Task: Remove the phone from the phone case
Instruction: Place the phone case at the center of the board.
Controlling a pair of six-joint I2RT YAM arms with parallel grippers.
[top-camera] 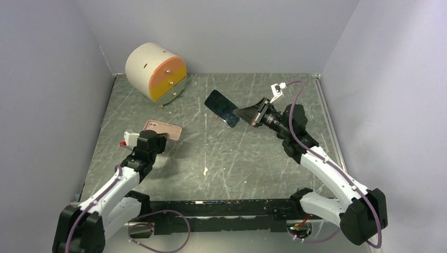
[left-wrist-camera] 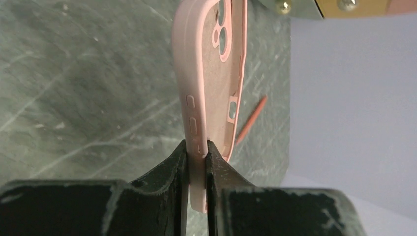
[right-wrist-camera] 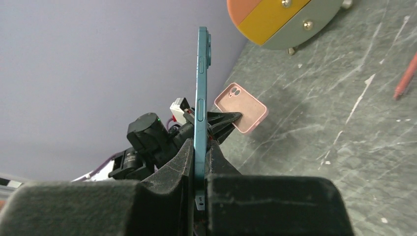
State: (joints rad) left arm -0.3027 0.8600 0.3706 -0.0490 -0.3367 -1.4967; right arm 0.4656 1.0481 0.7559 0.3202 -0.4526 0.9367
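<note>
The phone [right-wrist-camera: 201, 88] is clamped edge-on in the right gripper [right-wrist-camera: 199, 147], raised off the table [top-camera: 237, 158] and well apart from the case [left-wrist-camera: 209, 73]. The case, empty, is pinched by one side wall in the left gripper [left-wrist-camera: 196, 152]. The phone's lower end shows between the fingers [right-wrist-camera: 177, 164], and the case's top is cut off in the left wrist view.

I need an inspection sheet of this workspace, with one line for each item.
Surface: table, grey, marbled, scratched.
Job's things: phone already out of the pink case; the two are apart.
Clutter: drawer box; thin red stick; white speck.
Grippers: left end effector shut on the case's rim; right end effector shut on the phone.
Cables: purple cables along both arms.
Surroundings: plain walls on three sides.
</note>
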